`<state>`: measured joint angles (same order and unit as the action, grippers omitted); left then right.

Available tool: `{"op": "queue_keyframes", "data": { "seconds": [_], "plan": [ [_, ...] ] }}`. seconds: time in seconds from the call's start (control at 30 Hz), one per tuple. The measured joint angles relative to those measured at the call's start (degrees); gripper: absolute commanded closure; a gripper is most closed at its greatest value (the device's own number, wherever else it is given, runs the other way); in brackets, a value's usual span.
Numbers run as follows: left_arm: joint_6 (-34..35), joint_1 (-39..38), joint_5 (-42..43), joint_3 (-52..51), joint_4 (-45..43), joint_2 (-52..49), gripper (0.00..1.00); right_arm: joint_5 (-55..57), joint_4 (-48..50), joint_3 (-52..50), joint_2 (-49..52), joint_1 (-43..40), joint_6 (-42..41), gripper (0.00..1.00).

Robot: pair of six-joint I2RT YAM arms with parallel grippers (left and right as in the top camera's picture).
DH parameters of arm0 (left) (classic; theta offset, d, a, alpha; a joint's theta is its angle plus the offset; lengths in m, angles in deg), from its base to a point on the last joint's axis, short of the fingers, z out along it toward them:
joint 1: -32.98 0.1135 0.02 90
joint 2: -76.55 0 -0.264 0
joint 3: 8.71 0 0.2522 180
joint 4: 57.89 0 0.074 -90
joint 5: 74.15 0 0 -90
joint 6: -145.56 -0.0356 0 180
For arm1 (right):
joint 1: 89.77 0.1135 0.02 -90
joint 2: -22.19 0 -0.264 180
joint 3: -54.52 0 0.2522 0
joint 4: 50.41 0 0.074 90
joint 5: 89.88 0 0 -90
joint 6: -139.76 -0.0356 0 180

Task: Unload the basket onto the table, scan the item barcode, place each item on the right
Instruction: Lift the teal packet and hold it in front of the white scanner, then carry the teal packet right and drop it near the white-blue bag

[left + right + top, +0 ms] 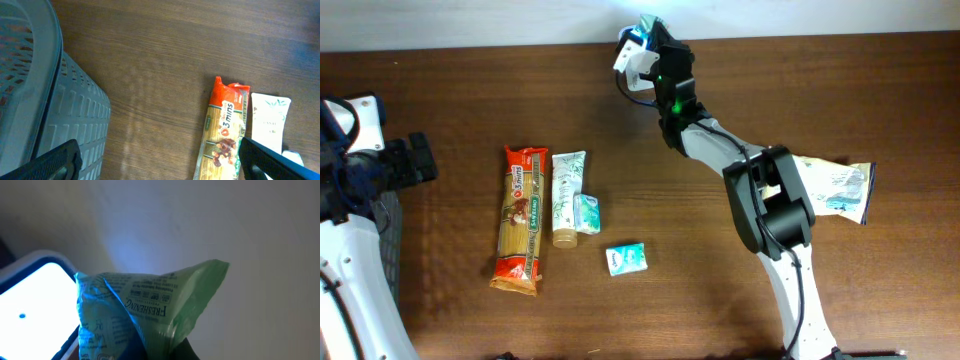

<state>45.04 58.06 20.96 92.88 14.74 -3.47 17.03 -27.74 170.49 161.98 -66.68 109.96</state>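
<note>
The left gripper (pixel 420 160) sits at the far left of the overhead frame with its jaws spread wide and nothing between them, just beside the grey basket (pixel 50 100). Toward the middle, a pasta pack (pixel 523 220) and a tube (pixel 565 195) lie side by side on the tabletop (pixel 450 90).

At the top centre, the right gripper (pixel 645 45) is clenched on a green packet (pixel 150 310), held off the tabletop near a glowing blue-white scanner window (pixel 30 295).

The packet looks crumpled and folded. If the barcode sits in a crease or faces away from the window, the scan would likely fail. Soft film pinched at one edge could also sag or slip.
</note>
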Motion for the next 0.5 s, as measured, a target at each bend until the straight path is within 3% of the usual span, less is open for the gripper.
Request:
{"op": "queue_keyframes", "data": {
  "seconds": [0.07,0.3,0.5],
  "plan": [
    [0.0,0.0,0.0,0.0,0.02,0.0,0.01,1.4,-5.01,0.09,-3.21,0.44,-4.66,0.96],
    [0.0,0.0,0.0,0.0,0.02,0.0,0.01,-4.42,-48.72,1.18,-28.11,0.31,-34.42,0.96],
    [-0.02,0.0,0.0,0.0,0.02,0.0,0.01,-16.17,-82.03,2.16,-43.39,-10.88,-59.21,0.96]
  ]
}}
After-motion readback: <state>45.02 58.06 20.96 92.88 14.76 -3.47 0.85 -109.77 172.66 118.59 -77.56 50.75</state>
